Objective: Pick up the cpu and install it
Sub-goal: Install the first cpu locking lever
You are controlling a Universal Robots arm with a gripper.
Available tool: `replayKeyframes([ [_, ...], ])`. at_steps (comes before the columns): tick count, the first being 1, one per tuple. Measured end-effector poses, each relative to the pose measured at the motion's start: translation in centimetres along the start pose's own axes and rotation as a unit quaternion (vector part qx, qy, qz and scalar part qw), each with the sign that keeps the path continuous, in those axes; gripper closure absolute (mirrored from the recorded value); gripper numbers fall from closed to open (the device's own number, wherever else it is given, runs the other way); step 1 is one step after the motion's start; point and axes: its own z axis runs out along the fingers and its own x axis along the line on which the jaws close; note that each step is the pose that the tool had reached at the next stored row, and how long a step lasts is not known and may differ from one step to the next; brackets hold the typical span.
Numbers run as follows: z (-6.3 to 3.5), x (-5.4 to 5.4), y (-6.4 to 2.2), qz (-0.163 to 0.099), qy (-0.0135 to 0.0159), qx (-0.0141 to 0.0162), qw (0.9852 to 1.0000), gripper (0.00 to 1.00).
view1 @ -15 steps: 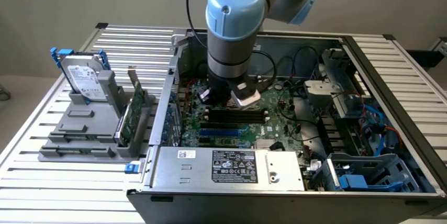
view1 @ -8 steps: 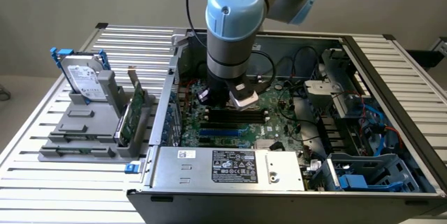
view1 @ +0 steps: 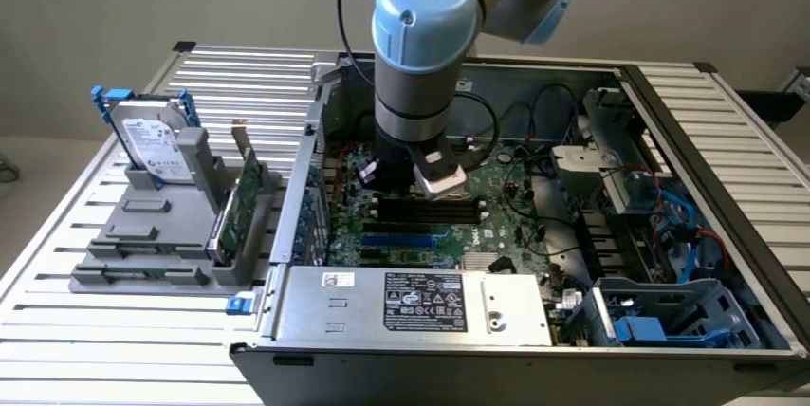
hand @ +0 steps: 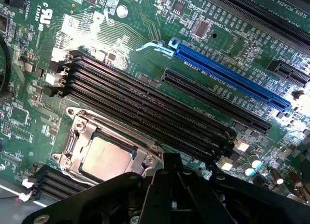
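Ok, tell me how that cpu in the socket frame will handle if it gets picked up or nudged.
The cpu looks flat and metal-topped, so probably stiff and light. Its smooth, shiny top may be slippery. It lies low inside the socket frame, so a sideways nudge would likely meet the frame rather than slide it; it is probably fragile underneath.

cpu (hand: 107, 158): small flat square chip, silvery top, pale tan rim. Lying flat inside the metal socket frame (hand: 77, 137) on the green motherboard (hand: 155, 21), beside the black memory slots (hand: 145, 108). Looks seated, though glare makes that hard to confirm.
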Motion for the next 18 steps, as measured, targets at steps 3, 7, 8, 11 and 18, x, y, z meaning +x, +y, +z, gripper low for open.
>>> replayKeyframes([
  [3, 0.11, 0.01, -0.02, 0.004, -0.0023, -0.0069, 1.0000, 0.89],
  [7, 0.24, 0.03, -0.05, 0.009, -0.0043, -0.0142, 0.9998, 0.89],
  [8, 0.27, 0.03, -0.05, 0.011, -0.0048, -0.0159, 0.9998, 0.89],
  [11, 0.35, 0.06, -0.11, 0.015, -0.0051, -0.0191, 0.9997, 0.89],
  [18, 0.49, 0.23, -0.44, 0.026, -0.0021, -0.0200, 0.9995, 0.89],
])
